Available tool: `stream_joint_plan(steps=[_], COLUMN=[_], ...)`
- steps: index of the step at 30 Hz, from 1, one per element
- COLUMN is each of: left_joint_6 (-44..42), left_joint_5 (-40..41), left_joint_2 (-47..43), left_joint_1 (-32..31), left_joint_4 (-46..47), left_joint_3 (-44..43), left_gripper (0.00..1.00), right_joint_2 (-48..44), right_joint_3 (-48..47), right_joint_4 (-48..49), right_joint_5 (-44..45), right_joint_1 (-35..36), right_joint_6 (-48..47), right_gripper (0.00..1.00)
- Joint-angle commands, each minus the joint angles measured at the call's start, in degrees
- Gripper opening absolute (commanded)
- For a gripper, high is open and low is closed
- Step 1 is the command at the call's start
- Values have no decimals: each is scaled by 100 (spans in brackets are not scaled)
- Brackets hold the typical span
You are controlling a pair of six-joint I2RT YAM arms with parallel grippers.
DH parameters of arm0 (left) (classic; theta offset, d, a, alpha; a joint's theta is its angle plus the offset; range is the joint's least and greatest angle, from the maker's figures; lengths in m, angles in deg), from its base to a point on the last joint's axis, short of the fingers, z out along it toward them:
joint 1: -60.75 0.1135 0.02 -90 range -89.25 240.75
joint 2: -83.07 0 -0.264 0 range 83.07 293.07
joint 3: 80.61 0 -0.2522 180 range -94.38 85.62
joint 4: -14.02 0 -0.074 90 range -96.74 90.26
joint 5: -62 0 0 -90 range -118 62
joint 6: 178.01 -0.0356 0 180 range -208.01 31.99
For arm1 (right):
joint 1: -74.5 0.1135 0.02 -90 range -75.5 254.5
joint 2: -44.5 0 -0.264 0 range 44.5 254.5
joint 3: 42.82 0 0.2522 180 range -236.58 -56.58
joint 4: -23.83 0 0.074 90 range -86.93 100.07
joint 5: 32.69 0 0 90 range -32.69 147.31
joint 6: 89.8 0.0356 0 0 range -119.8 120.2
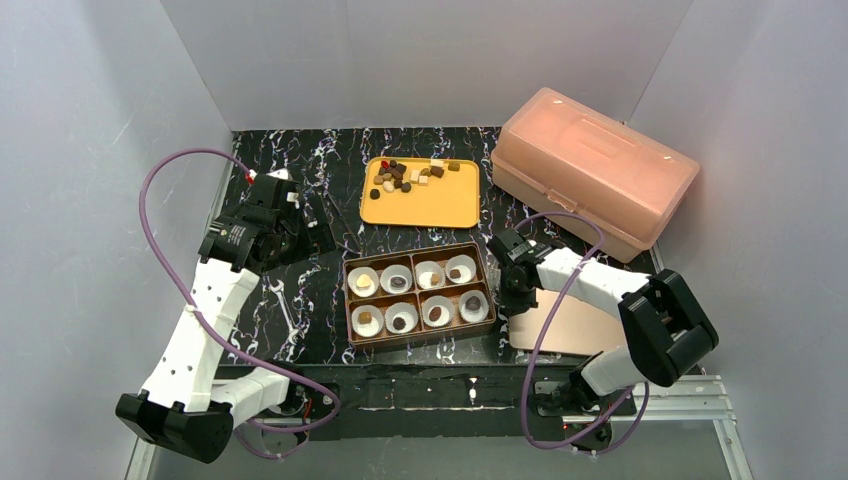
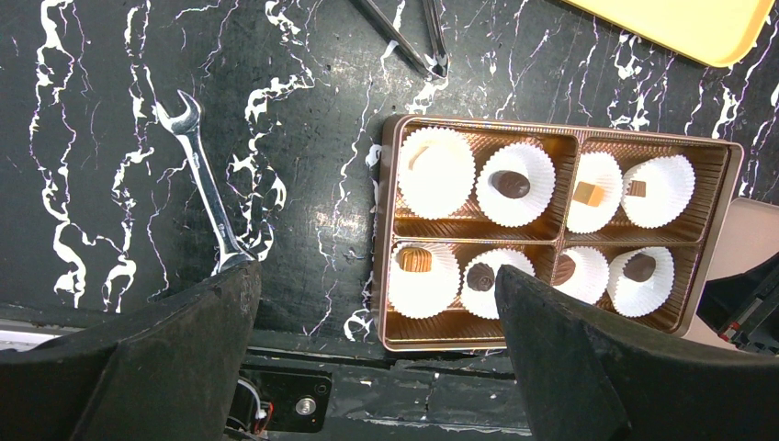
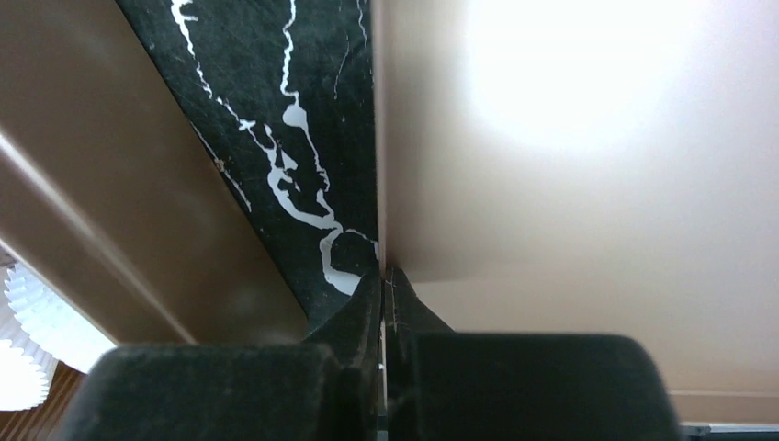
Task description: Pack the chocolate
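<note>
**Box filled, lid pinched by its edge**

Every one of the eight cups in the box appears to hold a piece of chocolate. The far-left cup on the tray side is hardest to read, though the top view shows a pale piece in it. More chocolate lies loose at the far end of the yellow tray, beyond the box. With no cup free, filling looks finished and closing the box is likely the step in hand.

That would explain the right gripper. It is clenched on the thin near-left edge of the lid, which lies flat on the table just right of the box. The lid is a shallow sheet, so an edge pinch is probably the only hold that two fingers can get on it. From the wrist view the lid does not seem lifted yet, though I cannot be sure.

The left gripper hangs off to the left of the box, released and holding nothing. Its camera looks down on the cups, and it leaves the space over the box free for the lid. The wrench and tongs lie left of the box, out of the lid's likely path.

A one-edge hold may let the lid sag or swing, so it will need squaring with the rim before it goes down.
</note>
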State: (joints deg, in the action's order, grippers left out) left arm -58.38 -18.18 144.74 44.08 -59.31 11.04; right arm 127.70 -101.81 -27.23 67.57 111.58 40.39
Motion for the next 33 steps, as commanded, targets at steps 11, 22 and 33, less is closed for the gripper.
stream_joint_plan(steps=[11,22,33], left_joint_6=[-75,-181,-204], left_joint_5=[-208,-617,-2279], left_joint_2=[80,238,723], left_joint_1=[23,23,35], left_joint_4=[124,157,1017], left_joint_3=[-49,-466,-1550], left_gripper=[99,99,99], right_joint_2=[-1787,-1751,269], right_joint_3=[-1253,-4337,-8800], right_joint_4=[-2208,-3058,-1780], right_joint_5=[188,-825,-3426], right_joint_1=[-30,-17,-8], right_joint_6=[172,-60,261], right_gripper=[1,1,1])
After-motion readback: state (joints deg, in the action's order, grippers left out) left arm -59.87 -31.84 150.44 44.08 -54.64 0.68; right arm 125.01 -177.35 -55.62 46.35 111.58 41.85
